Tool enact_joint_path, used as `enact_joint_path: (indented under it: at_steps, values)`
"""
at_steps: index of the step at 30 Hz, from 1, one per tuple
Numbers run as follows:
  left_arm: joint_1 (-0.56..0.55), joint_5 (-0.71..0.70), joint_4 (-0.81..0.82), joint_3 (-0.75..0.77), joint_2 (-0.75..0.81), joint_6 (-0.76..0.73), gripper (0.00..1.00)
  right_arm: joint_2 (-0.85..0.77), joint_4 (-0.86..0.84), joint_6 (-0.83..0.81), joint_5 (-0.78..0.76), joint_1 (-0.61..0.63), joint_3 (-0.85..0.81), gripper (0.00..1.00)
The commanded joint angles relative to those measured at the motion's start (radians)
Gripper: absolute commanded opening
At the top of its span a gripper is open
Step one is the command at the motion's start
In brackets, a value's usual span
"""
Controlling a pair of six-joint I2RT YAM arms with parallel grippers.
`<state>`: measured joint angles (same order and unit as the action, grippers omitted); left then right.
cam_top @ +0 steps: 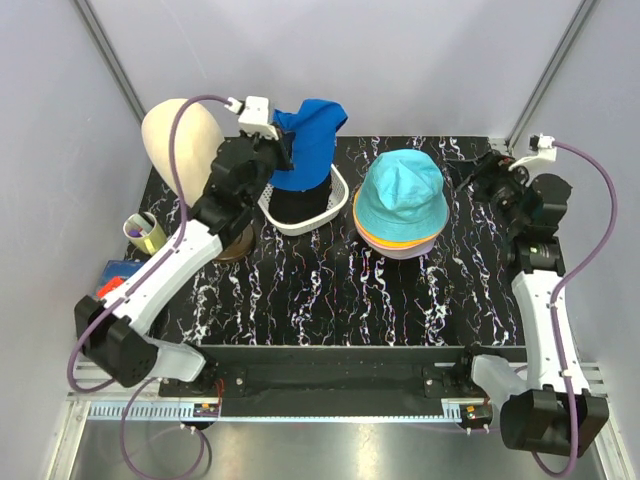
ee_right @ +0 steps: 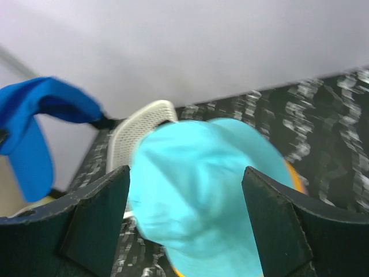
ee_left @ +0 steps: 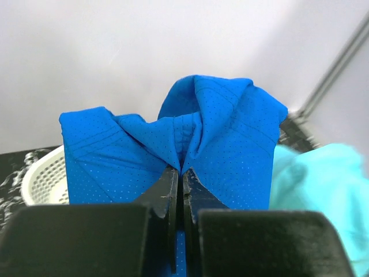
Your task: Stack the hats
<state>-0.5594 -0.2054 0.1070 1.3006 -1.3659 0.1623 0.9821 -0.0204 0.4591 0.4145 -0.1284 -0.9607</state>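
The left gripper [ee_left: 179,173], clamped shut on bunched cloth of the royal-blue hat [cam_top: 312,140], holds it above the white basket [cam_top: 338,205] near the middle at the back; best carried right, centred over the teal-topped hat stack [cam_top: 400,195], beside which the right gripper [ee_right: 185,173] hovers wide open, empty.

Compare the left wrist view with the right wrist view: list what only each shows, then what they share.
Only the left wrist view: the left gripper, fingers shut on a bunched fold of the royal-blue fabric hat. Only the right wrist view: the right gripper, fingers wide apart and holding nothing, plus the edge of the orange-yellow fabric hat under the teal fabric bucket hat. Both: the blue hat, the teal hat and the white perforated plastic basket.
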Motion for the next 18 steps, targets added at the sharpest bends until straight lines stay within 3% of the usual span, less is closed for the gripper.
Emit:
enact_joint_path:
  at_steps: [1,3,6,10,18]
  values:
    - [-0.002,0.070,0.085,0.042,0.083,0.190,0.00,0.068,-0.153,0.064,0.087,0.205,-0.079,0.86]
    - [-0.002,0.087,0.105,0.031,0.100,0.291,0.00,0.104,-0.200,0.056,0.081,0.345,-0.099,0.86]
    - [-0.002,0.104,0.190,-0.026,0.136,0.435,0.00,0.145,-0.396,0.125,0.089,0.462,-0.066,0.86]
    - [-0.004,0.074,0.286,-0.083,0.191,0.539,0.00,0.205,-0.571,0.132,0.093,0.579,-0.062,0.86]
    - [-0.028,-0.018,0.358,-0.181,0.252,0.643,0.00,0.299,-0.681,0.079,0.070,0.714,-0.117,0.86]
